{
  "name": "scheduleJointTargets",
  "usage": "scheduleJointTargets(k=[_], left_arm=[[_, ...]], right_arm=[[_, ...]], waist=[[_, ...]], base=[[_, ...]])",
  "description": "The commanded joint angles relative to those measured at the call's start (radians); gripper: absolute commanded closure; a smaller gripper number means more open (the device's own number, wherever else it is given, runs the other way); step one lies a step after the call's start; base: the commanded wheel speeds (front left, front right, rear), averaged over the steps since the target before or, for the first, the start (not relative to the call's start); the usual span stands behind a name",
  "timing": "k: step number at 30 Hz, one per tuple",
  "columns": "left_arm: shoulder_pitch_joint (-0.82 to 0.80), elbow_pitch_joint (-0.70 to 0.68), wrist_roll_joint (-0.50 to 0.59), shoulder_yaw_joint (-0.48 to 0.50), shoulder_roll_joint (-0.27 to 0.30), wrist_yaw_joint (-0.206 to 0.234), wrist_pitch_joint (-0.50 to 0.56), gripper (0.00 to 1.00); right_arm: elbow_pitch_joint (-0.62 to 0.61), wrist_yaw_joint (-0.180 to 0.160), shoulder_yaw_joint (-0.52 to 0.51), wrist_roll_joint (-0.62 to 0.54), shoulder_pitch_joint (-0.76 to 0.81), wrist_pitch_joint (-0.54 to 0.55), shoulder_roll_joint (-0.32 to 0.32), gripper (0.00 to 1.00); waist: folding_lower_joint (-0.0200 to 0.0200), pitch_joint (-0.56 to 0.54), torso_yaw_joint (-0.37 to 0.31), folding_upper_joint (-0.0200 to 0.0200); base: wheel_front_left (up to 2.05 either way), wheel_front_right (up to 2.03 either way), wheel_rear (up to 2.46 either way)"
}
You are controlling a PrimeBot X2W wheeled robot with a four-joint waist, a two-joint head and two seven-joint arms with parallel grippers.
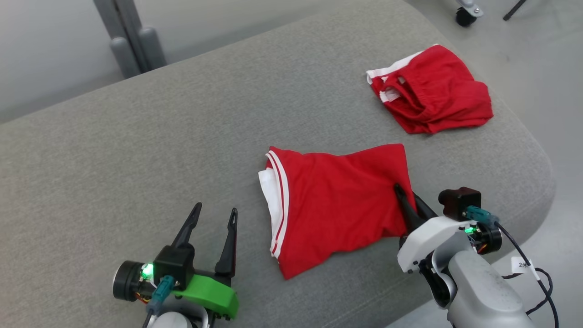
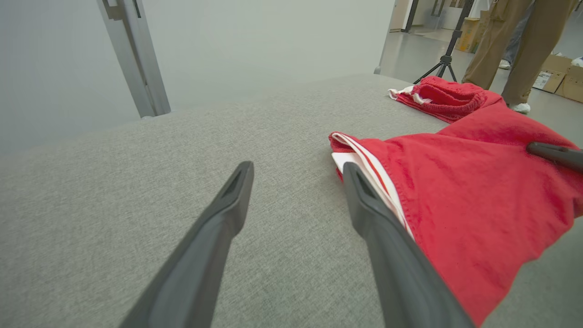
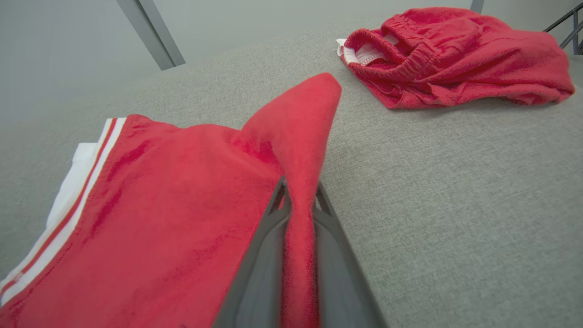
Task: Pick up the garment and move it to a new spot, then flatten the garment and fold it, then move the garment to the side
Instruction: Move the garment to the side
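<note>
The garment (image 1: 337,209) is red with white stripes along its left hem and lies spread in the middle of the grey cushion (image 1: 136,150). My right gripper (image 1: 406,193) is shut on the garment's right edge. In the right wrist view a ridge of red cloth (image 3: 300,150) rises pinched between the right gripper (image 3: 300,187) fingers. My left gripper (image 1: 216,208) stands open over bare cushion, just left of the striped hem and apart from it. From the left wrist, the left gripper (image 2: 297,168) has nothing between its fingers, and the garment (image 2: 464,191) lies to its right.
A second red garment (image 1: 432,91) lies crumpled near the cushion's far right corner. The cushion's rounded edge (image 1: 542,182) drops to the floor just right of my right arm. Beyond it stand a person's legs (image 2: 514,45), a tripod (image 2: 448,50) and cardboard boxes (image 2: 565,79).
</note>
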Motion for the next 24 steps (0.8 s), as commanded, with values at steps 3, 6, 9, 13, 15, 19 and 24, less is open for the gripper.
scheduleJointTargets(k=[3,6,9,13,15,19,24], left_arm=[[-0.006,-0.005,0.008,0.001,0.006,-0.004,0.001,0.00],[-0.012,-0.006,0.011,0.001,0.006,-0.006,0.000,0.00],[-0.018,-0.005,0.015,-0.001,0.006,-0.011,0.000,0.00],[-0.024,-0.002,0.019,-0.002,0.006,-0.013,0.001,0.00],[-0.031,-0.001,0.023,0.001,0.006,-0.016,0.001,0.00],[-0.052,-0.009,0.048,0.021,0.008,-0.023,0.001,0.00],[-0.082,-0.012,0.063,0.033,0.022,-0.032,0.000,0.00]], right_arm=[[-0.015,-0.002,0.002,0.002,0.008,-0.002,-0.003,1.00],[-0.022,-0.002,-0.002,0.000,0.006,-0.002,-0.003,1.00],[-0.026,-0.002,-0.011,-0.006,0.001,-0.002,-0.003,1.00],[-0.030,-0.002,-0.018,-0.022,-0.017,-0.002,-0.003,1.00],[-0.024,-0.002,-0.022,-0.039,-0.051,-0.002,-0.002,1.00],[0.006,-0.002,-0.033,-0.092,-0.160,-0.002,-0.002,1.00],[0.054,-0.002,-0.095,-0.167,-0.299,-0.002,-0.011,1.00]], waist=[[0.0000,0.017,-0.094,-0.0001],[0.0000,0.026,-0.108,-0.0001],[0.0000,0.034,-0.114,-0.0001],[0.0000,0.048,-0.106,-0.0001],[0.0000,0.063,-0.089,-0.0001],[0.0000,0.116,-0.046,-0.0001],[0.0000,0.182,-0.001,-0.0001]], base=[[0.00,0.00,0.00],[0.00,0.00,0.00],[0.00,0.00,0.00],[0.00,0.00,0.00],[0.00,0.00,0.00],[0.00,0.00,0.00],[0.00,0.00,0.00]])
